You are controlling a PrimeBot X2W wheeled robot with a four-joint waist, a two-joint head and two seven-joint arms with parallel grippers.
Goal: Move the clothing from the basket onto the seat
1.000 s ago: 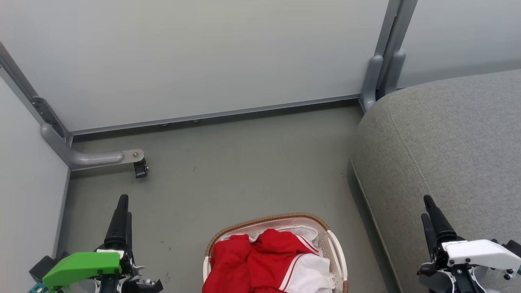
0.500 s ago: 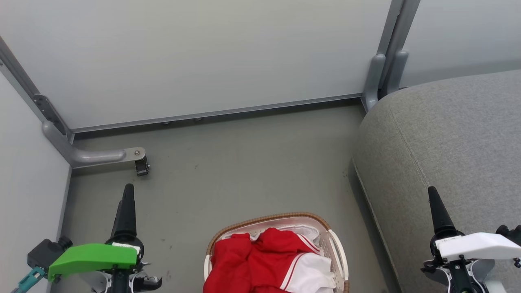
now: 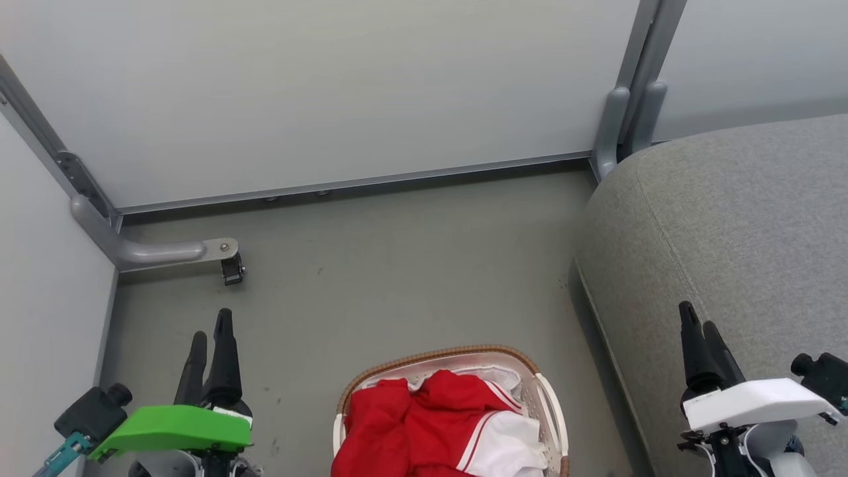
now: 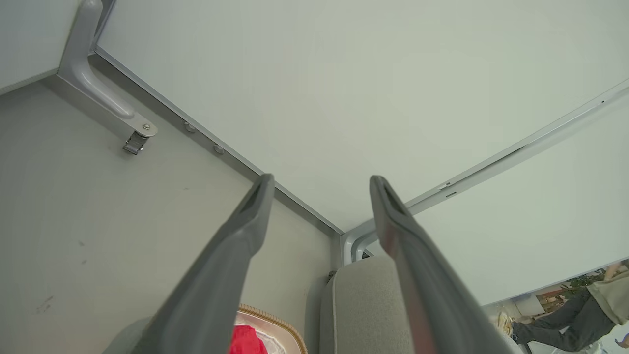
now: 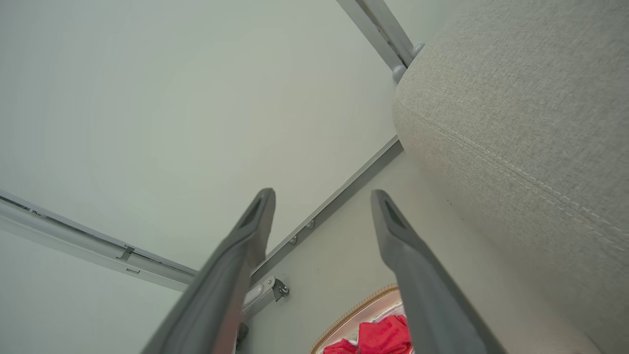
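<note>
Jaws of the left gripper (image 3: 211, 328) stand spread wide with nothing between them, over bare floor (image 3: 397, 265) to the left of the basket (image 3: 438, 352). The right gripper (image 3: 697, 319) gapes just as wide and empty, showing against the seat (image 3: 742, 218) near its left edge. Red and white clothing (image 3: 424, 424) lies heaped in the basket, between the grippers and touched by neither. A strip of floor separates basket and seat. Open floor runs ahead to the wall (image 3: 331, 86).
</note>
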